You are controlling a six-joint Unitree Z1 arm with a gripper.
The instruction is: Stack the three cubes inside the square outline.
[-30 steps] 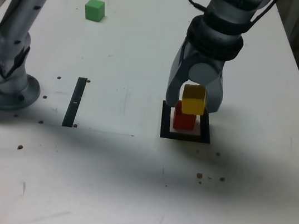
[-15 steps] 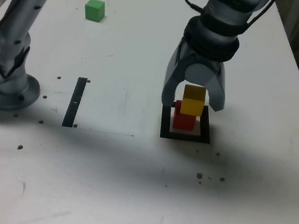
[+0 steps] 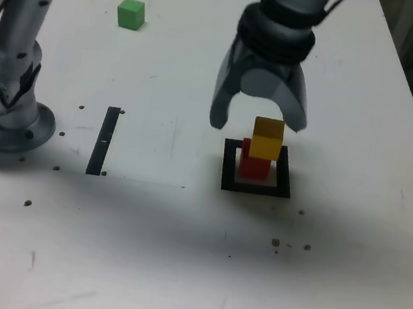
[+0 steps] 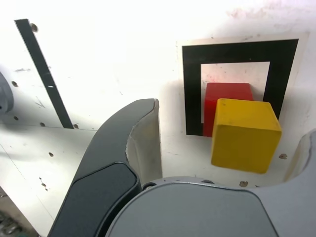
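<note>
We're watching the gripper (image 3: pixel 258 123) hanging at twelve o'clock from the square outline (image 3: pixel 283 183) in the exterior view, and its jaws are standing wide apart, gripping nothing! Down at the outline, we're seeing the red cube (image 3: pixel 253 168) sitting within the black frame, and the yellow cube (image 3: pixel 267 139) is resting on top of it, jutting out toward three o'clock in the exterior view. Over to the wrist view, and we're finding the yellow cube (image 4: pixel 244 136) lying between the two spread fingers, clear of both. Back in the exterior view, we're spotting the green cube (image 3: pixel 131 14) sitting alone on the white table (image 3: pixel 152 255), well apart, between ten and eleven o'clock from the outline, while the black strip (image 3: pixel 103 141) is lying at nine o'clock.
</note>
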